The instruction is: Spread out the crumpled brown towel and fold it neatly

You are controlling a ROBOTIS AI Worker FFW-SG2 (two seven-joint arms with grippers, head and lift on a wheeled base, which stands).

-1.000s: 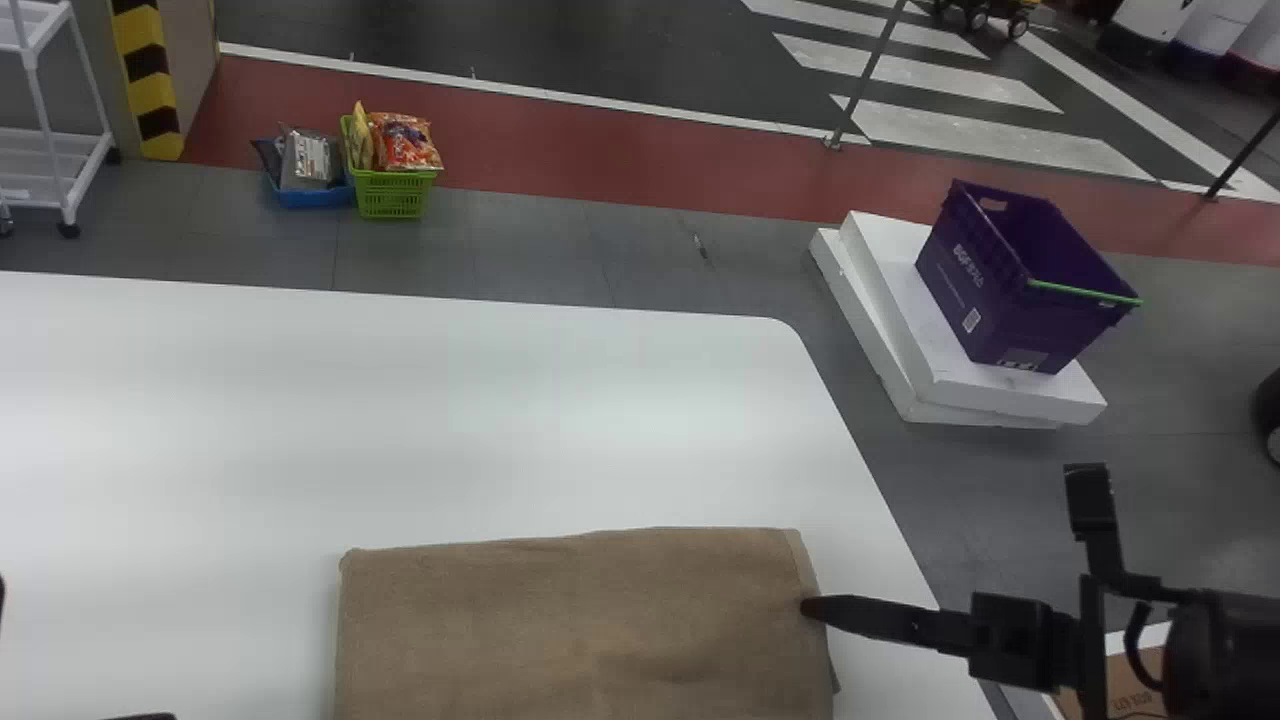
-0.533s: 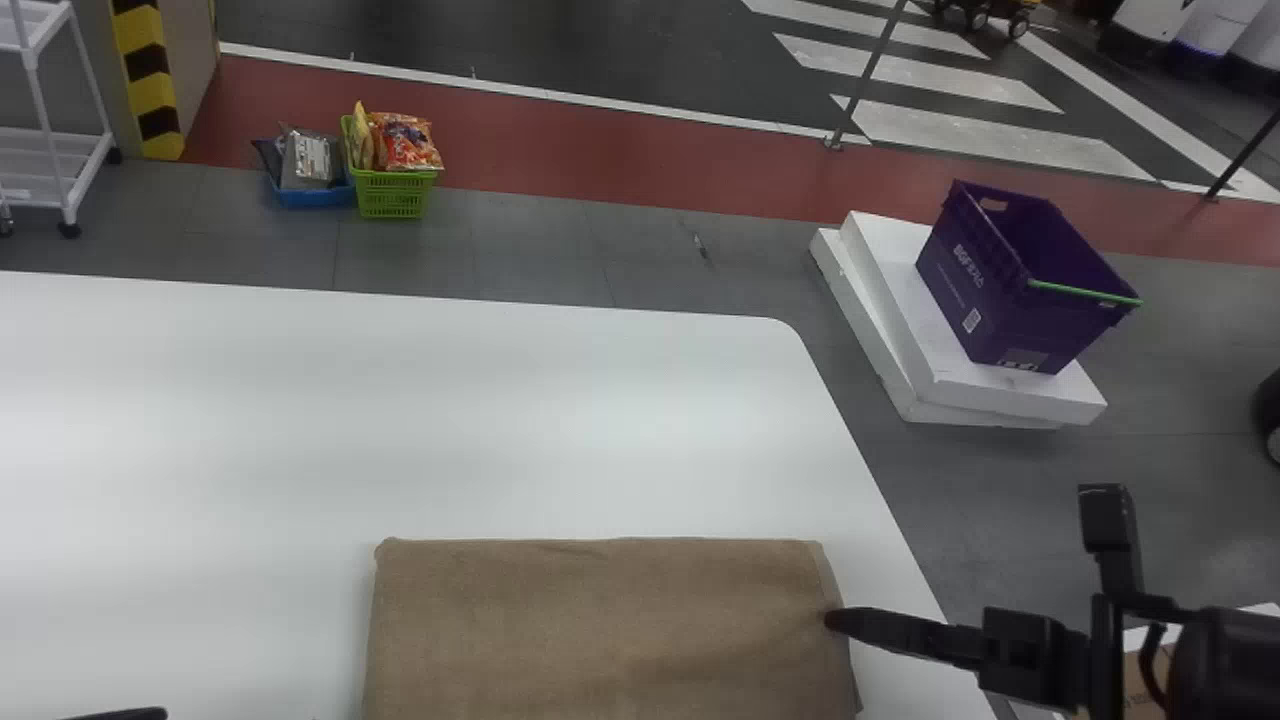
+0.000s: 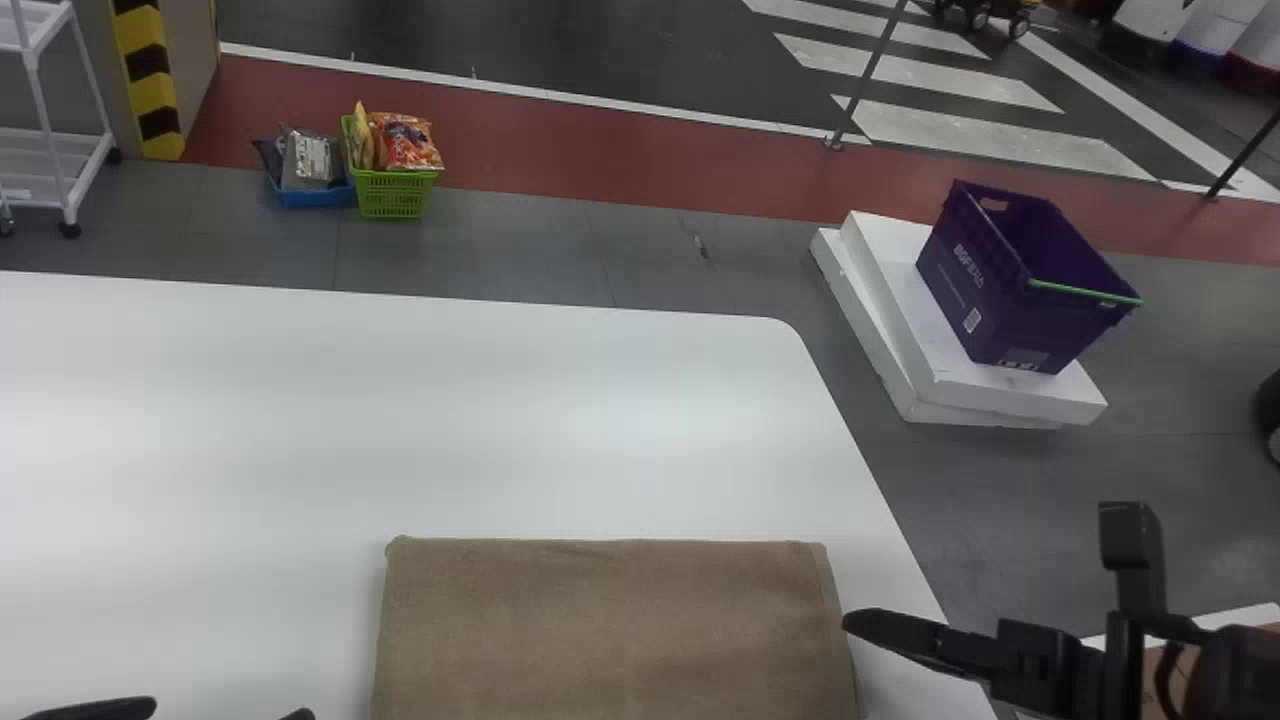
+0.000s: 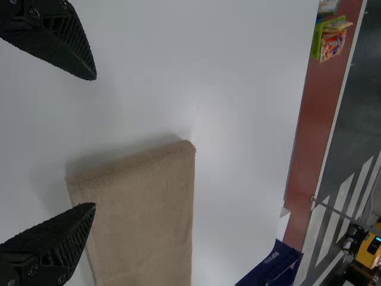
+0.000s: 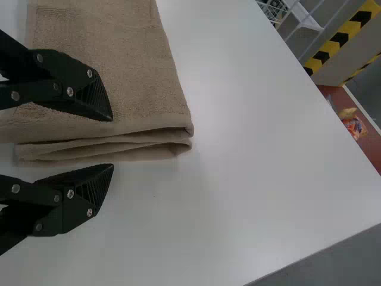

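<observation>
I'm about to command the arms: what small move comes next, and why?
Probably ease the right gripper outward, away from the towel. Its open fingers stand apart, not clamped on the layered right edge, and in the head view the towel's top lies flat with a straight far edge; closing there might disturb the fold.

Soft light brightened the white table [image 3: 600,430].
Pale glare spread across it, faint shadow edged the brown towel [image 4: 149,208], and the grey floor [image 3: 530,245] beyond looked dimmer.
</observation>
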